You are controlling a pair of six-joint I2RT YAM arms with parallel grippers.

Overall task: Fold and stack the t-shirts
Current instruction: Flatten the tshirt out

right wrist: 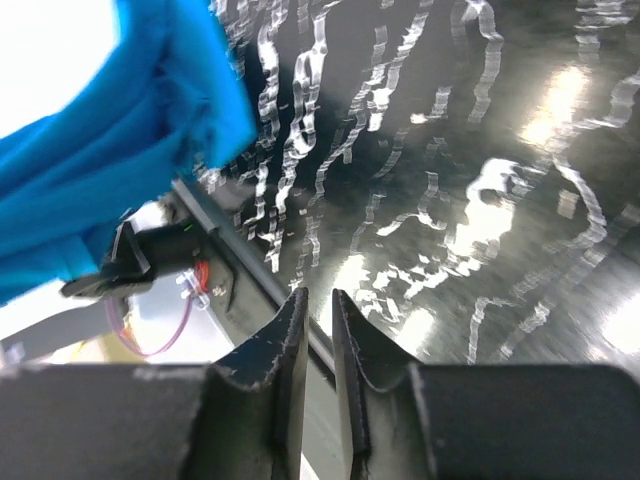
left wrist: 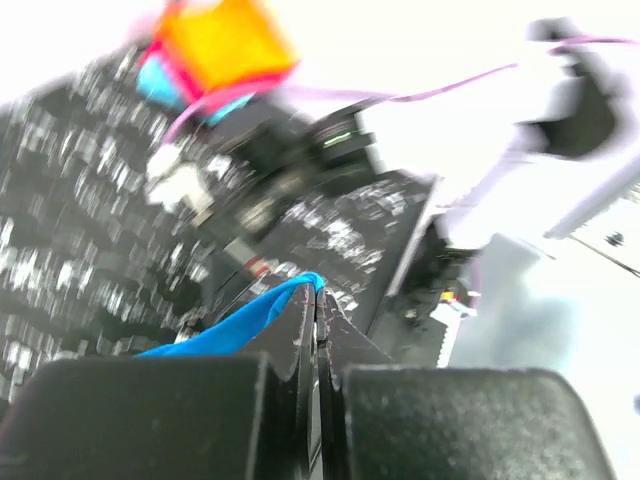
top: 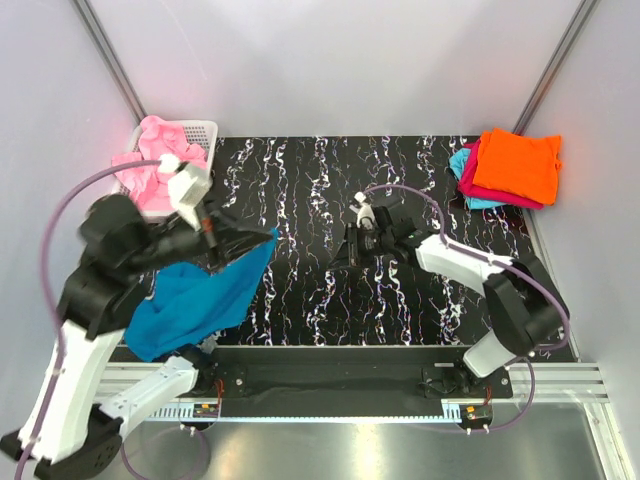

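Top external: left gripper is clamped on an edge of the teal-blue t-shirt. The cloth hangs from the jaws, its long axis running down and back toward that arm's base, with one corner pointing past the fingertips toward the right gripper. Left arm raised, elbow bent high, wrist almost level. Right arm stretched low over the table, its gripper aimed at the left one and apart from the cloth. Well behind the right gripper, the orange t-shirt lies on top of a magenta and a light cyan one. Pink t-shirts sit in the basket behind the left gripper.

Left wrist (blurred): jaws pressed together, a strip of the teal-blue t-shirt pinched at the tips and trailing left.

Right wrist: jaws a narrow slit apart, nothing between them. The teal-blue t-shirt hangs ahead and to the left, clear of the fingers
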